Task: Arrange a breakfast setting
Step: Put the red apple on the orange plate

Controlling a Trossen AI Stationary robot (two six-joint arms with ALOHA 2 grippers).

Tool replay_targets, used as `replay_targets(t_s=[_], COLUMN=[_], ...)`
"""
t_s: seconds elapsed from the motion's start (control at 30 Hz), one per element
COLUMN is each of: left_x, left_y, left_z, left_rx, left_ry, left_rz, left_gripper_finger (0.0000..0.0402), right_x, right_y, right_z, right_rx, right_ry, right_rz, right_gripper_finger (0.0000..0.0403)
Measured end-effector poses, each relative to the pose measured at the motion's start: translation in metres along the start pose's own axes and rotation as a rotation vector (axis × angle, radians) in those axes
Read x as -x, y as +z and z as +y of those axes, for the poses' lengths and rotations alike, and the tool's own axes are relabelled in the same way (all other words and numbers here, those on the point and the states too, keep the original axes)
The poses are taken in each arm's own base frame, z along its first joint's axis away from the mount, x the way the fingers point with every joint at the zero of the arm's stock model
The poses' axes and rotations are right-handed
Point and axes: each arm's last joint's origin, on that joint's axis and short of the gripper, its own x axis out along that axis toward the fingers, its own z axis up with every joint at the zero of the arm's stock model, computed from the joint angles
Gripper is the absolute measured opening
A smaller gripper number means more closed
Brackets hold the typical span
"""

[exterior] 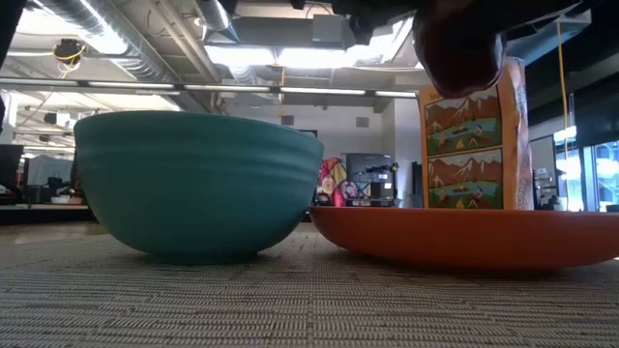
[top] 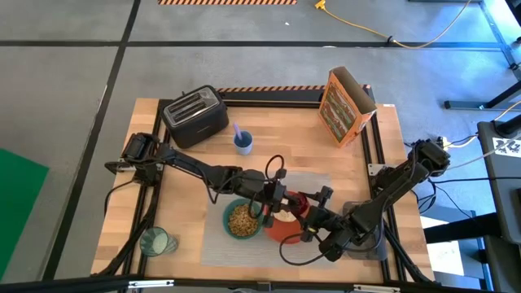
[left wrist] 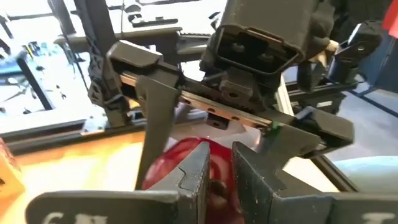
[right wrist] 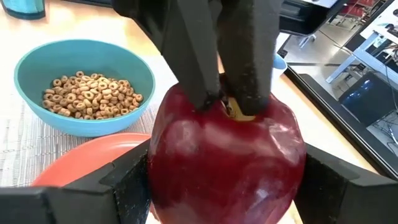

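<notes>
A dark-red apple hangs above the orange-red plate, and both grippers are on it. It also shows in the low view. My left gripper is slightly open at the apple's top. My right gripper has one finger on each side of the apple. The teal bowl, filled with cereal rings, stands beside the plate on the grey placemat. The greenish glass stands at the near left corner. The spoon and the toast do not show plainly. My left gripper is at the apple's stem, in the hollow at its top, with its two fingertips slightly apart. The fingers slant down from the table's left. The apple hangs below them, clear of the plate. My right gripper holds the apple by its two opposite sides at its widest part, one finger on each side. The fingers come about level from the table's right near side. The apple sits upright, stem up, clear of the plate.
A black toaster stands at the far left and an orange cereal box at the far right. A small blue cup stands between them. A black frame rail runs along the table's far and right edges.
</notes>
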Motion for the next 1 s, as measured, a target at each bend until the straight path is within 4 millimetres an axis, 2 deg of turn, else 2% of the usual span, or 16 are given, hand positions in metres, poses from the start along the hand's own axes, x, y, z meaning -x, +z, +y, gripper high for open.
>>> replay_targets(t_s=[0.4, 0.53, 0.77, 1.0], left_x=[0.0, 0.005, 0.029, 0.024], left_y=[-0.001, 0.003, 0.023, 0.02], left_z=[0.003, 0.004, 0.005, -0.004], left_rx=[-0.008, -0.01, -0.038, -0.066], left_ry=[0.071, 0.078, 0.136, 0.1], left_rz=[0.01, 0.023, 0.077, 0.062], left_gripper_finger=[0.0118, 0.0119, 0.0118, 0.0118], right_x=[0.001, 0.001, 0.001, 0.001], right_y=[0.0, 0.001, 0.003, 0.003], right_z=[0.0, 0.0, 0.0, 0.0], right_rx=[-0.002, -0.004, -0.01, -0.01], right_ry=[0.002, -0.007, -0.041, -0.044], right_rz=[-0.002, -0.01, -0.041, -0.043], right_gripper_finger=[0.0289, 0.0289, 0.0289, 0.0289])
